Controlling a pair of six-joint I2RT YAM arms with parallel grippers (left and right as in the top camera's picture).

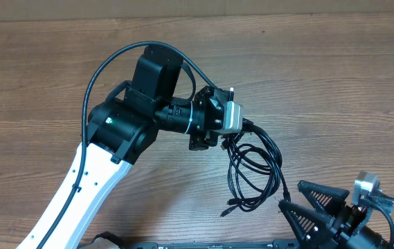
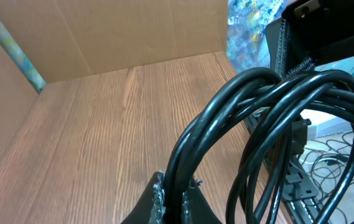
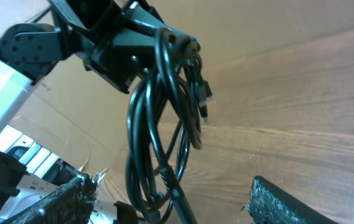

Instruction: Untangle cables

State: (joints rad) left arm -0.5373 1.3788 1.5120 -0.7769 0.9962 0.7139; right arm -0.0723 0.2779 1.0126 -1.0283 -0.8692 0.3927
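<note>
Several looped cables hang bunched from L gripper, jaws clamped on them, over wooden table. R gripper nearby: wide apart, empty.

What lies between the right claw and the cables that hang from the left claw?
A strand of cable: the overhead view shows it reaching between the open right claw and the cables gripped by the left claw.
</note>
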